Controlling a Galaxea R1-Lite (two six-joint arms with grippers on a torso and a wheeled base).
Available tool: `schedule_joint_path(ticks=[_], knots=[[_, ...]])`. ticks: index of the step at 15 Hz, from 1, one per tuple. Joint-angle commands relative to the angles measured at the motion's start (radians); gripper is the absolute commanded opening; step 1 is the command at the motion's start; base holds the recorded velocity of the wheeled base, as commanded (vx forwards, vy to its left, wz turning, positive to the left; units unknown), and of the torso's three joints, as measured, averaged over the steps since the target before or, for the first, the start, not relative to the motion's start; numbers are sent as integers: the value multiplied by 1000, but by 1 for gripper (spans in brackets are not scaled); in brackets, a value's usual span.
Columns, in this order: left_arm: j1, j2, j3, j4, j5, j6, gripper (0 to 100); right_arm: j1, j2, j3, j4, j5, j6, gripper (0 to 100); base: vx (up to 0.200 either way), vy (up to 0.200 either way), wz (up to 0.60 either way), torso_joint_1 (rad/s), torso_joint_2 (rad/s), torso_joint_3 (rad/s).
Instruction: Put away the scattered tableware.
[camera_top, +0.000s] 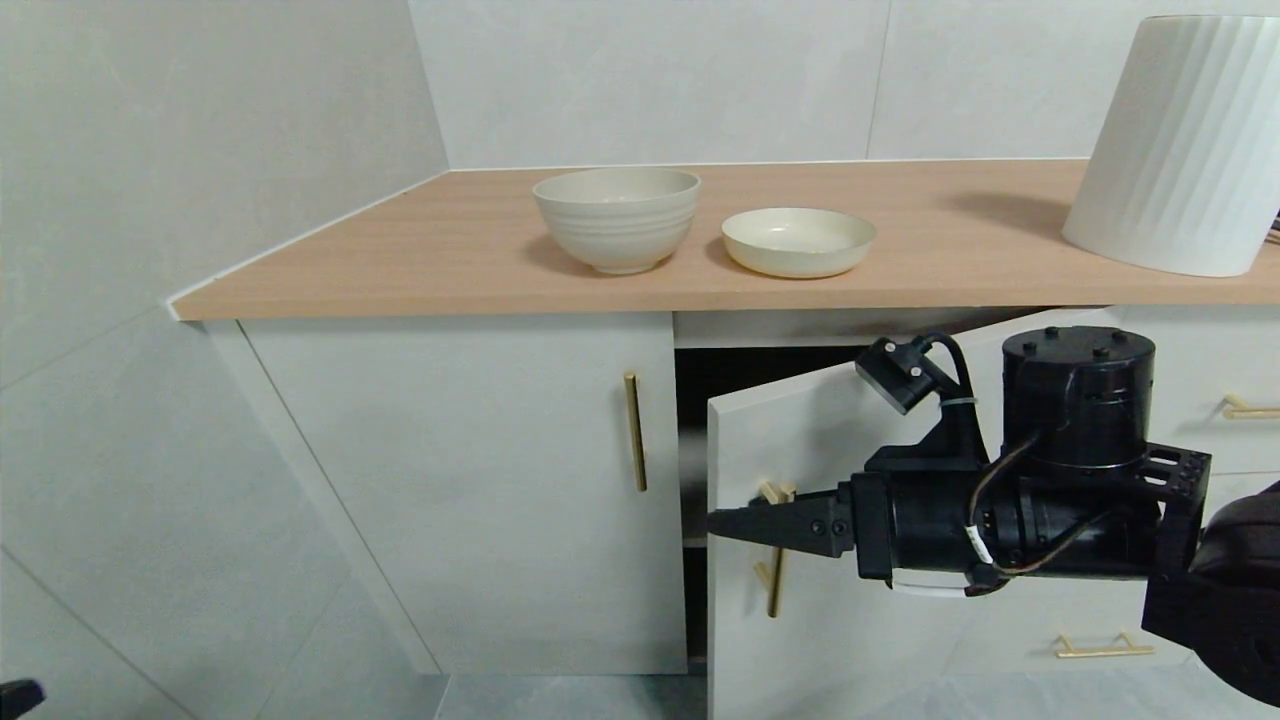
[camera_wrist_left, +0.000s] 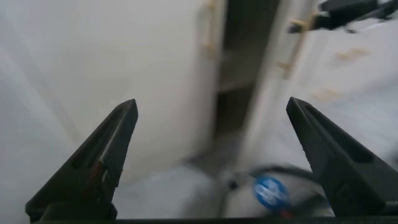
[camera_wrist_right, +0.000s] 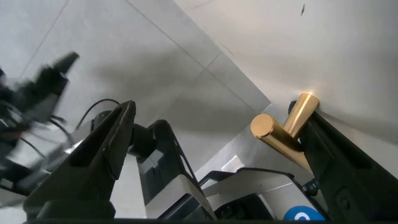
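Your right gripper sits at the brass handle of the half-open cabinet door. Its jaws are spread with the handle between them, close to one finger, likely to swing the door wider. Your left gripper hangs low, jaws wide apart and holding nothing. The ribbed bowl and shallow dish, apparently empty, stand on the countertop; the cabinet's dark interior hides its contents

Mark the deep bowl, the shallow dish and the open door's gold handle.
deep bowl (camera_top: 617, 225): head view, front outer wall.
shallow dish (camera_top: 798, 238): head view, inside bottom.
gold handle (camera_top: 775, 590): head view, lower stretch of the bar.
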Motion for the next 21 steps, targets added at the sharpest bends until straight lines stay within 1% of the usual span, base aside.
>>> schedule_joint_path(ticks=[1, 2, 3, 4, 5, 6, 8, 9, 10, 11, 13, 15, 16, 17, 20, 21], knots=[[-110, 534, -220, -3, -124, -15, 100, 0, -13, 3, -4, 0, -1, 100, 0, 0, 0, 0, 0, 0], [-135, 623, -220, -26, -123, -18, 100, 0, -19, 6, -4, 0, -1, 100, 0, 0, 0, 0, 0, 0], [-166, 698, -205, -58, -120, -34, 100, 0, -23, 14, -4, 0, -1, 100, 0, 0, 0, 0, 0, 0], [-189, 750, -190, -89, -121, -57, 100, 0, -21, 17, -4, 0, -1, 100, 0, 0, 0, 0, 0, 0], [-210, 805, -162, -144, -121, -77, 100, 0, -21, 20, -4, 0, -1, 100, 0, 0, 0, 0, 0, 0], [-224, 897, -114, -262, -121, -107, 100, 0, -18, 20, -4, 0, -1, 100, 0, 0, 0, 0, 0, 0], [-250, 989, -55, -443, -120, -169, 100, 0, -16, 22, -4, 0, -1, 100, 0, 0, 0, 0, 0, 0], [-268, 1006, -35, -496, -118, -196, 100, 0, -18, 22, -4, 0, -1, 100, 0, 0, 0, 0, 0, 0], [-279, 1011, -30, -525, -115, -219, 100, 0, -19, 22, -4, 0, -1, 100, 0, 0, 0, 0, 0, 0], [-285, 1006, -30, -528, -112, -225, 100, 0, -19, 22, -4, 0, -1, 100, 0, 0, 0, 0, 0, 0], [-285, 1005, -30, -528, -112, -225, 100, 0, -16, 22, -4, 0, -1, 100, 0, 0, 0, 0, 0, 0], [-288, 1003, -29, -529, -92, -225, 100, 0, -12, 20, -4, 0, -1, 100, 0, 0, 0, 0, 0, 0], [-290, 1005, -29, -528, -86, -225, 0, 0, -12, 20, -4, 0, -1, 100, 0, 0, 0, 0, 0, 0], [-298, 1005, -29, -529, -74, -225, 0, 2, -12, 20, -4, 0, -1, 100, 0, 0, 0, 0, 0, 0], [-298, 1015, -41, -542, -75, -224, 0, 0, -15, 22, -4, 0, -1, 100, 0, 0, 0, 0, 0, 0], [-298, 1023, -42, -559, -74, -213, 0, 2, -15, 22, -4, 0, -1, 100, 0, 0, 0, 0, 0, 0]])
